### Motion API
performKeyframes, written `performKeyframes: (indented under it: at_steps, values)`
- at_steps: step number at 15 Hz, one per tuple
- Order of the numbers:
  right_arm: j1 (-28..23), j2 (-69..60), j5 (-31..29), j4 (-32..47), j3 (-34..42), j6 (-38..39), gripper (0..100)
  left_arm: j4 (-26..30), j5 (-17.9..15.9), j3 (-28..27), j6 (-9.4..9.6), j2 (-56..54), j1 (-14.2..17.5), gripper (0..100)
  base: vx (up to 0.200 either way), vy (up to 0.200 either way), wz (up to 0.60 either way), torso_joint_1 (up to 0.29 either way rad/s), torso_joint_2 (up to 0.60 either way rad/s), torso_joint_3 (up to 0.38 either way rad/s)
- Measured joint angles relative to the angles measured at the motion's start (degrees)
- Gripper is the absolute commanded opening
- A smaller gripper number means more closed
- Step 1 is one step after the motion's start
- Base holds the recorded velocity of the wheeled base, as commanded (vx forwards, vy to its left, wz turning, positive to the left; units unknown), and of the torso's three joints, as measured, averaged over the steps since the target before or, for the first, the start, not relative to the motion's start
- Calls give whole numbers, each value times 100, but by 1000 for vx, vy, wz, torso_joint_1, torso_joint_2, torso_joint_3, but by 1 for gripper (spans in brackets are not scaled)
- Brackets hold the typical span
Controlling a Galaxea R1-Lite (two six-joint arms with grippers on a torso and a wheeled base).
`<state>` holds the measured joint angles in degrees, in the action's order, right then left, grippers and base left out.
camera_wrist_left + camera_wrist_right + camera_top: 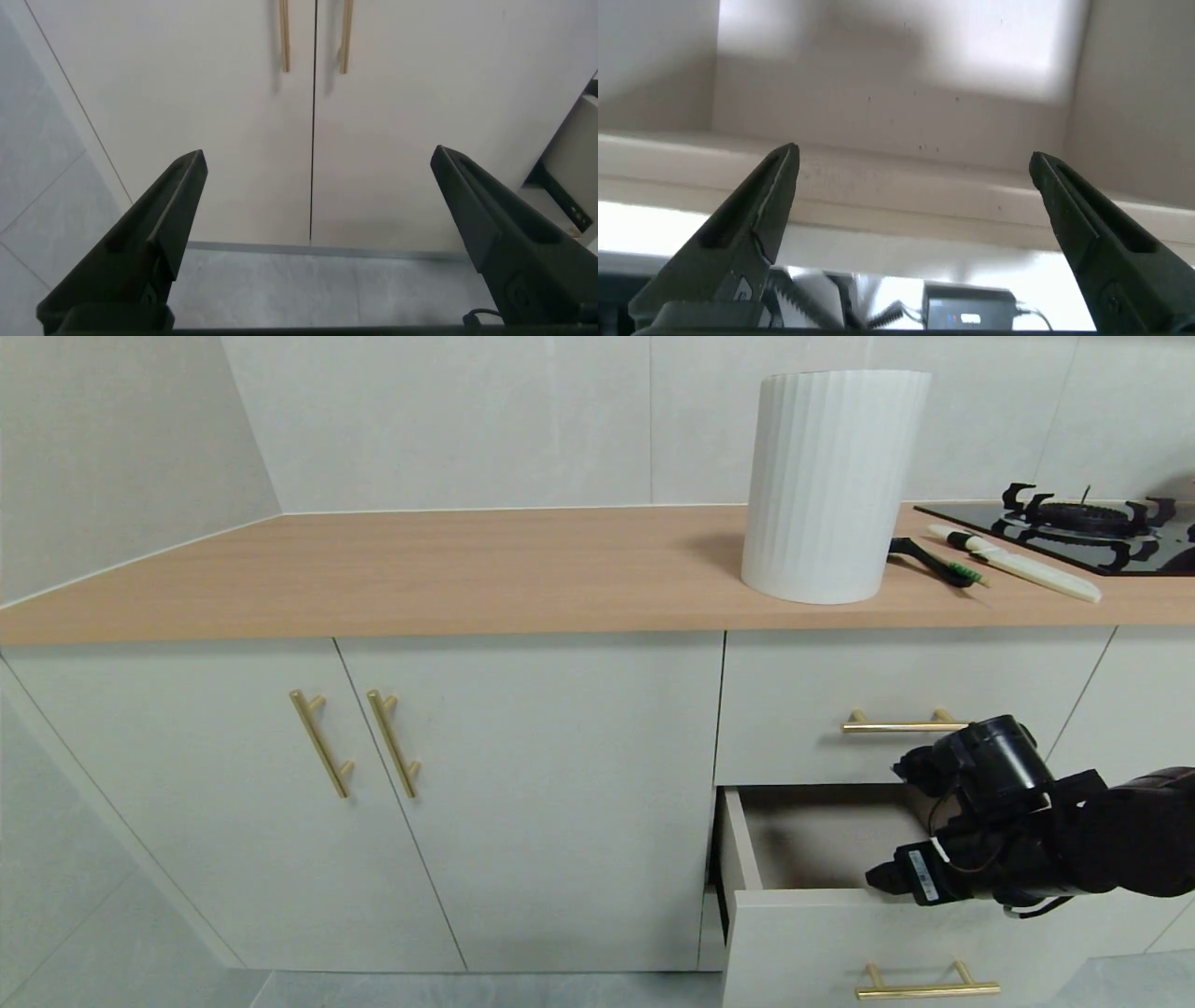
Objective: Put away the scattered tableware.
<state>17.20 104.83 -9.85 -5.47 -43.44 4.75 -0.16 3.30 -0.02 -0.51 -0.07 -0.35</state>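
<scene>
A pale wooden worktop [467, 569] runs along a tiled wall above white cupboards. Toward its right end, near the front edge, stands a tall white ribbed container [826, 485]. Just to the right of it lie a black-handled brush [934, 563] with green bristles and a white knife [1022, 567], side by side, between the container and a black gas hob [1074, 527] at the far right end. Below that end, one drawer [738, 840] stands pulled out, with a closed drawer above it. The right gripper [912, 155] hangs over the open drawer's front rim, its fingers spread wide with nothing between them. The left gripper [318, 154] is low down, facing a pair of cupboard doors [402, 121] with gold handles, its fingers likewise spread and empty.
</scene>
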Motion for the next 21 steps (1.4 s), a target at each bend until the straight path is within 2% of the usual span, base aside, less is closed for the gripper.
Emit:
performKeyframes:
  at_steps: [10,21]
  values:
    - [55,-107,0,1007,-229,-7,100,2,0,2,0,0,0,100,0,0,0,0,0,0]
    - [206,-171,-5,2666,-612,-165,100,2,0,2,0,0,0,100,0,0,0,0,0,0]
